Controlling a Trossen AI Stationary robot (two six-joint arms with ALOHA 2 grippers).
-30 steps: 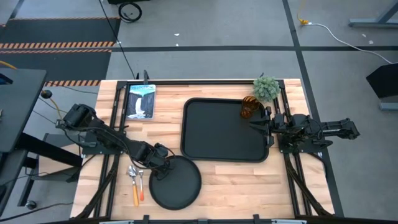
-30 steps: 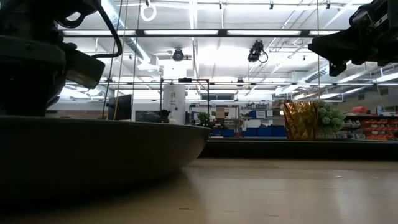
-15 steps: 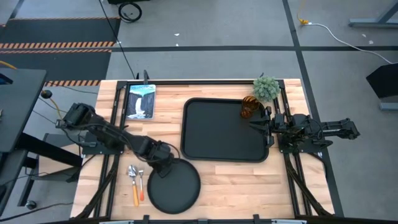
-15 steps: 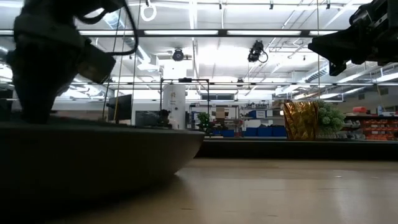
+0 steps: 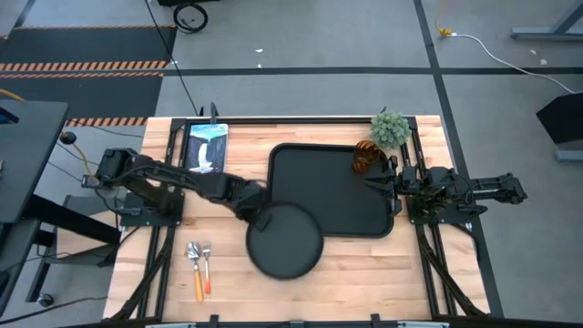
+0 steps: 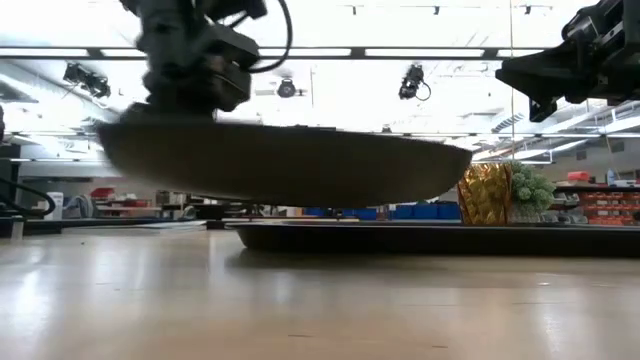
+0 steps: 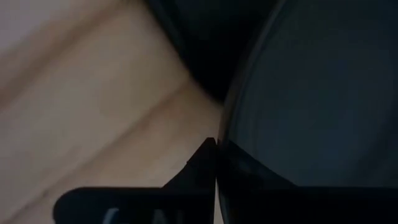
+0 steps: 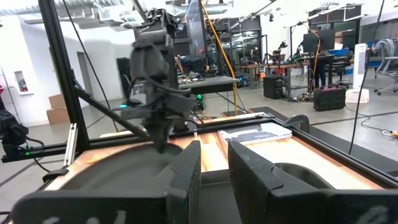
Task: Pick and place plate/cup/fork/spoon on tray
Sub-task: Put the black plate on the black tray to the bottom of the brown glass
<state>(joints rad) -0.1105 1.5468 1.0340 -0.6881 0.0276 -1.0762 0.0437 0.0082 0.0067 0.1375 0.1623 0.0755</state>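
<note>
My left gripper [image 5: 261, 216] is shut on the round black plate [image 5: 285, 240]. The plate hangs above the table and overlaps the near left corner of the black tray [image 5: 346, 205]. In the low view the plate [image 6: 290, 165] is clear of the tabletop. The amber cup [image 5: 364, 159] stands on its base in the tray's far right corner. The fork and spoon [image 5: 200, 267] lie side by side on the table near the front left. My right gripper [image 5: 375, 182] waits over the tray's right edge, its fingers a narrow gap apart and empty. My left gripper pinches the plate's rim [image 7: 227, 155] between its two fingers, at the plate's far left edge [image 5: 266, 221]. The fingers come from above, pointing down [image 6: 185, 95]. The plate is lifted clear of the table and stays roughly level.
A small green plant [image 5: 390, 129] stands at the far right corner, beside the cup. A picture card [image 5: 206, 148] lies at the far left. Dark frame rails run along both table sides. Bare wood lies between the cutlery and the tray.
My left gripper has risen and gone toward the table's right and far edges, toward the tray, carrying the plate. The plate has been lifted off the table near the cutlery and now hangs over the tray's near left corner.
</note>
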